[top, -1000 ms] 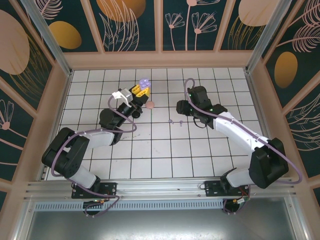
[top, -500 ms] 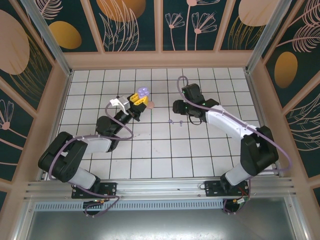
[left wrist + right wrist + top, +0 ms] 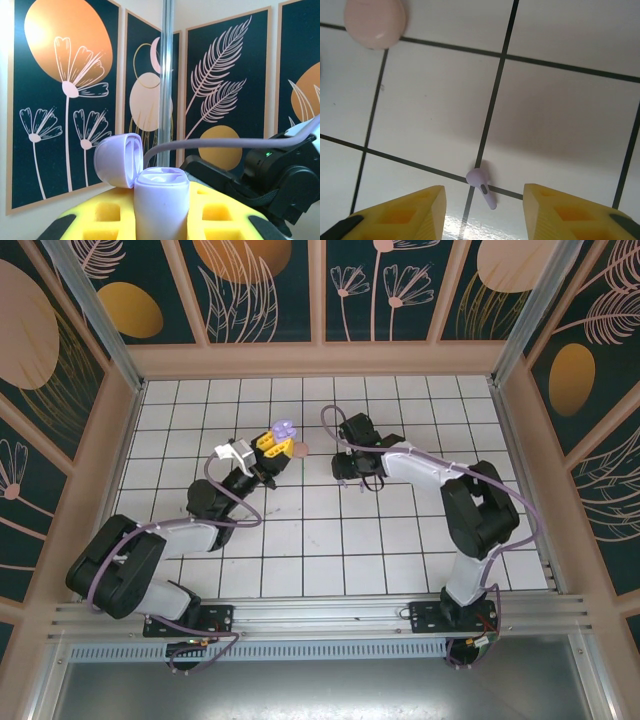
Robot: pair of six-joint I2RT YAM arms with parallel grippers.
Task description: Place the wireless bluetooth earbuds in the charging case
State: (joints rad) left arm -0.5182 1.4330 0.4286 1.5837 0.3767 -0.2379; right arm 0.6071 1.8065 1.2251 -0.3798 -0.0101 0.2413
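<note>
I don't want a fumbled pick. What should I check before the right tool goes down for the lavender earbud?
1. Right tool open: ok, fingers apart.
2. Lavender earbud lined up with the gap between its fingers: ok, lying untouched on the table.
3. Left tool holds the lavender case: ok, upright.
4. Case lid open: ok.
5. Room inside the case: cannot tell.
6. Pink case out of the way: ok, well apart from the earbud.
</note>
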